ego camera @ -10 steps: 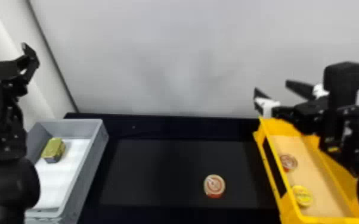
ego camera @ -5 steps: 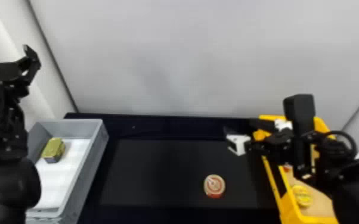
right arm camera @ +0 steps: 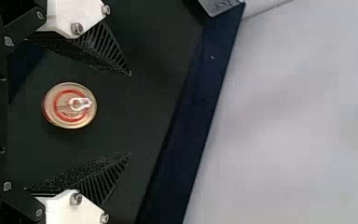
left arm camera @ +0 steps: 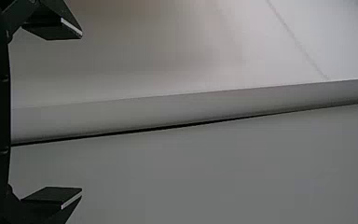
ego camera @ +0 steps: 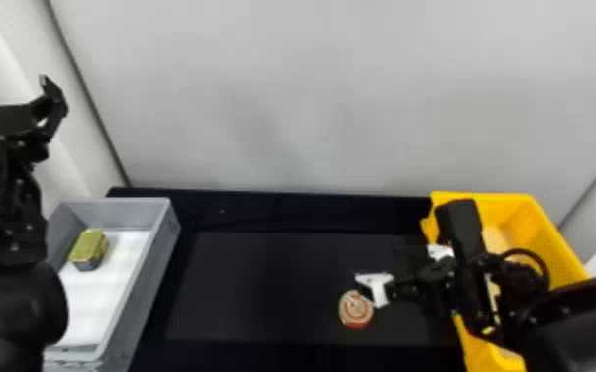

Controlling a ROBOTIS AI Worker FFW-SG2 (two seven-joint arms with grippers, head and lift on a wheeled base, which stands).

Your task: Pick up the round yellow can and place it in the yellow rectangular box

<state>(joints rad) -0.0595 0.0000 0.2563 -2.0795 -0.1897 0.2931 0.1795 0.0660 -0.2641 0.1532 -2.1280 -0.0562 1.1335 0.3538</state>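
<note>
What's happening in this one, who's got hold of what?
Nothing is held. The robot's right gripper hangs open above the black table, with the round can standing on the table, well below its spread fingers and touching neither. The can is outside the yellow box, which lies to its right. The left gripper is parked empty and open over on the left.

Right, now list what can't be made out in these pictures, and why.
- Yellow box, head view: most of its floor is behind the right arm; bottom edge cuts its near end.
- Grey box, head view: near left corner behind the left arm.
- Round can, right wrist view: lid hides most of its side.
</note>
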